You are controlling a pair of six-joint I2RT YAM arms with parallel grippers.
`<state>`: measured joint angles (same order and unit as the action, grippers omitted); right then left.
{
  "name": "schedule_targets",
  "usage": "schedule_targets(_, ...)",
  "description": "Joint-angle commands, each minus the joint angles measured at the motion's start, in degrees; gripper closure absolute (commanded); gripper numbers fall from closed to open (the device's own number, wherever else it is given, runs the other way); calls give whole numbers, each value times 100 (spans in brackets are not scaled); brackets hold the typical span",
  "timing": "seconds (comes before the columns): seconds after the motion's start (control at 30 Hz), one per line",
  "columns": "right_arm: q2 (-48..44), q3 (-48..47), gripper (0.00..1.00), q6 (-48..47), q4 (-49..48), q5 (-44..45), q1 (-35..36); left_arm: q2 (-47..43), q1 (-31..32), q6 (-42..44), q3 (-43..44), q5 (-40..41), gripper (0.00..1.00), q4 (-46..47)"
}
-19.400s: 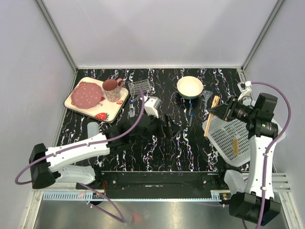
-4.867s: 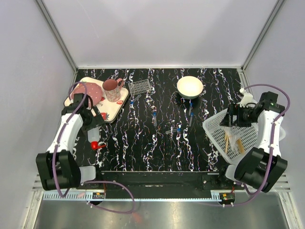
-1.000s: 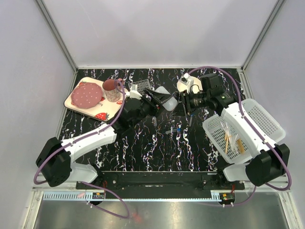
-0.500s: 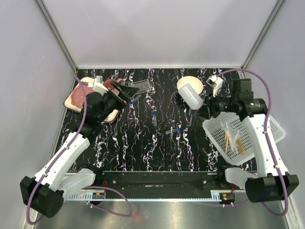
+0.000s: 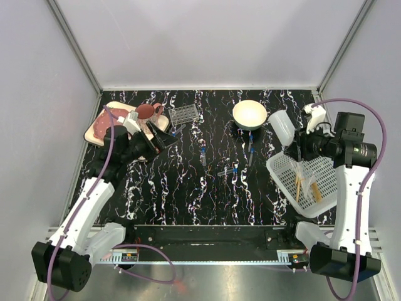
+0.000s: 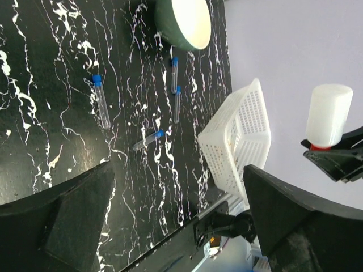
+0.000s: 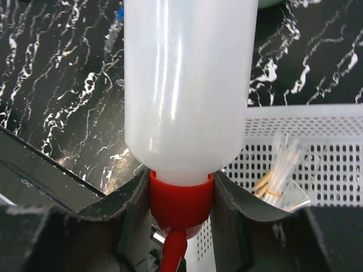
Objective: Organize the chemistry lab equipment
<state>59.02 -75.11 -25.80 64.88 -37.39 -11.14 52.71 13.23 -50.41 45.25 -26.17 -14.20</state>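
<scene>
The right jaws (image 7: 181,195) are clenched on the red collar of a white squeeze bottle (image 7: 190,79). Its long body points away from the wrist, with the spout toward it. The bottle hangs above the table (image 5: 188,194), just beyond the far-left rim of the white basket (image 5: 283,179), which holds sticks (image 5: 299,187) and pipettes (image 7: 283,153). Only the right arm is near, and a short carry nearward should reach open mesh. The left jaws (image 5: 164,135) hang spread and empty by the mug (image 5: 146,111). Four tubes (image 6: 101,101) lie loose mid-table.
</scene>
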Motion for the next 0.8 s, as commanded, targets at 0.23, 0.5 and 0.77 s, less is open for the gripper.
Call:
schedule_targets(0.23, -41, 58, 94, -601, 516, 697, -942, -419, -67, 532, -34, -485, 1, -329)
schedule_targets(0.5, 258, 295, 92, -1286, 736, 601, -1813, -568, -93, 655, -183, -512, 1, -470)
schedule_targets(0.77, 373, 761, 91, -1603, 684, 706, -2173, -586, -110, 787, -219, -503, 1, -593)
